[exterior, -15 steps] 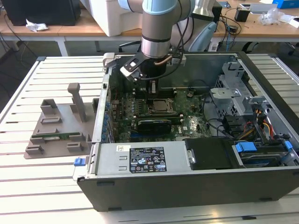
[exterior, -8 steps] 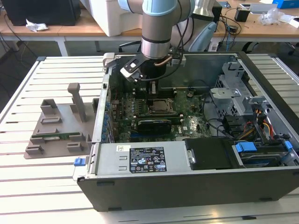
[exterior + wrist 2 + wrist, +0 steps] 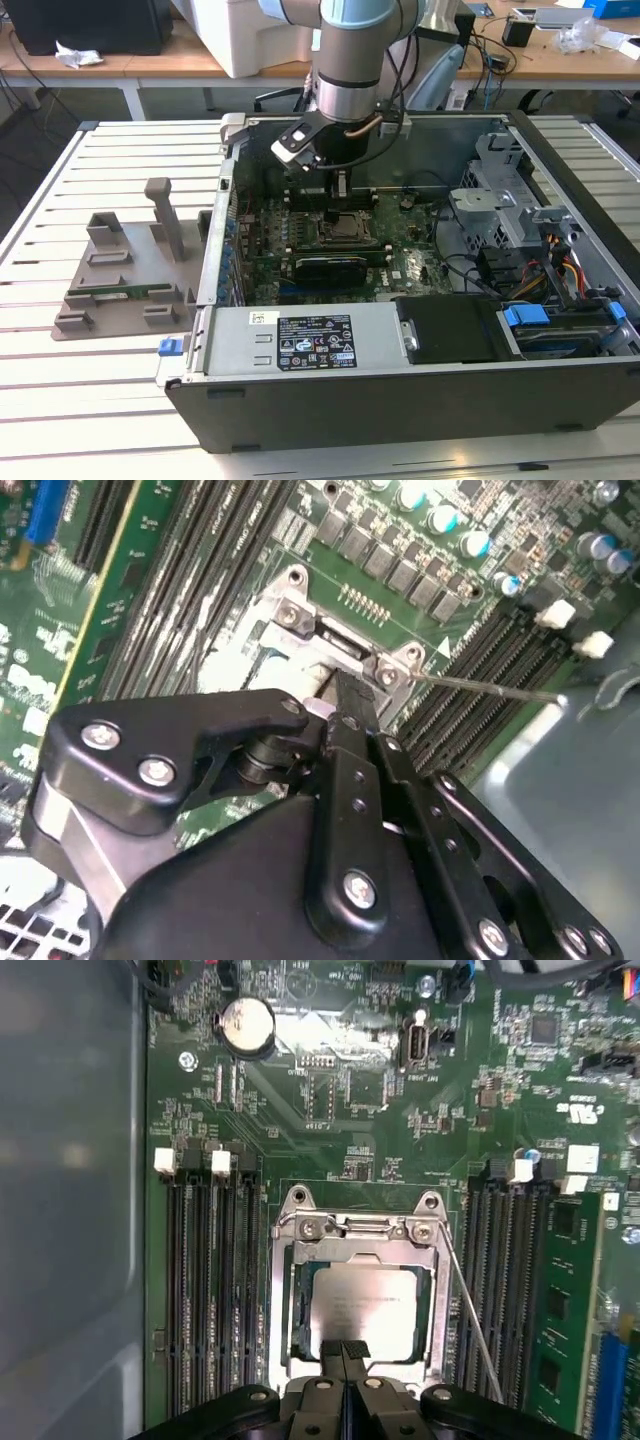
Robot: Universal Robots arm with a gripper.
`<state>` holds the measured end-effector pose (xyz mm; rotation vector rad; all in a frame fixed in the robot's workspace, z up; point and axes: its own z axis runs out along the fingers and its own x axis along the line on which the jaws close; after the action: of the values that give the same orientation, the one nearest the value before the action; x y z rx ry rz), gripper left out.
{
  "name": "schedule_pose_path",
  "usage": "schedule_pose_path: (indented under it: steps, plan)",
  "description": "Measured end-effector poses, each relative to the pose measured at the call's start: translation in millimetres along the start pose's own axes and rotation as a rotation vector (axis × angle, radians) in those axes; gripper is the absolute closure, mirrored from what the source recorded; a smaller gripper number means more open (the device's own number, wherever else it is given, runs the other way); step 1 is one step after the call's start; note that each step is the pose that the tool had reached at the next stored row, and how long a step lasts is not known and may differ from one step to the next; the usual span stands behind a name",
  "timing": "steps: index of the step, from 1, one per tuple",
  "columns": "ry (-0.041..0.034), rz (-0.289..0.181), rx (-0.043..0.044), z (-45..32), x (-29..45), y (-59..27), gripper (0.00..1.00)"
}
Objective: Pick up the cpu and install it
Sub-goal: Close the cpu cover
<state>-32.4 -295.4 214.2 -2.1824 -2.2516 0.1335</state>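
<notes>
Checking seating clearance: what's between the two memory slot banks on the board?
Between the memory slot banks sits the socket frame with the cpu inside it, seen in the first wrist view; the gripper hangs over the cpu's edge.

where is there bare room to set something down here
Bare table slats border the grey fixture on the exterior view's left. Crowded inside the computer case, where the gripper hangs over the cpu in its socket.

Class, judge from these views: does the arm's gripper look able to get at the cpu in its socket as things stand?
Probably yes. The gripper hangs above the cpu, whose top lies bare inside the socket frame; the lever stands off to one side. The gripper is shut, so gripping looks less sure.
</notes>
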Motion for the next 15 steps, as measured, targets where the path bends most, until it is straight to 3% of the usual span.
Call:
schedule_pose_path:
  steps: [3, 5, 6, 8, 9, 11, 13, 15]
  plan:
    - [-0.0001, 0.0, 0.0004, -13.1, -0.8, 0.2, 0.89]
    - [0.0003, -0.001, 0.0096, -14.3, -1.1, 5.9, 0.89]
    - [0.0006, -0.001, 0.0197, -14.6, -1.6, 10.9, 0.89]
    - [0.0014, -0.003, 0.051, -15.5, -3.5, 26.7, 0.89]
    - [0.0015, -0.003, 0.0562, -15.5, -6.6, 28.8, 0.89]
    - [0.0021, -0.004, 0.0581, -14.9, -17.1, 29.0, 0.89]
    - [0.0045, -0.004, 0.0582, -15.9, -19.0, 28.8, 0.89]
    - [0.0099, -0.004, 0.0578, -22.7, -19.4, 28.3, 0.89]
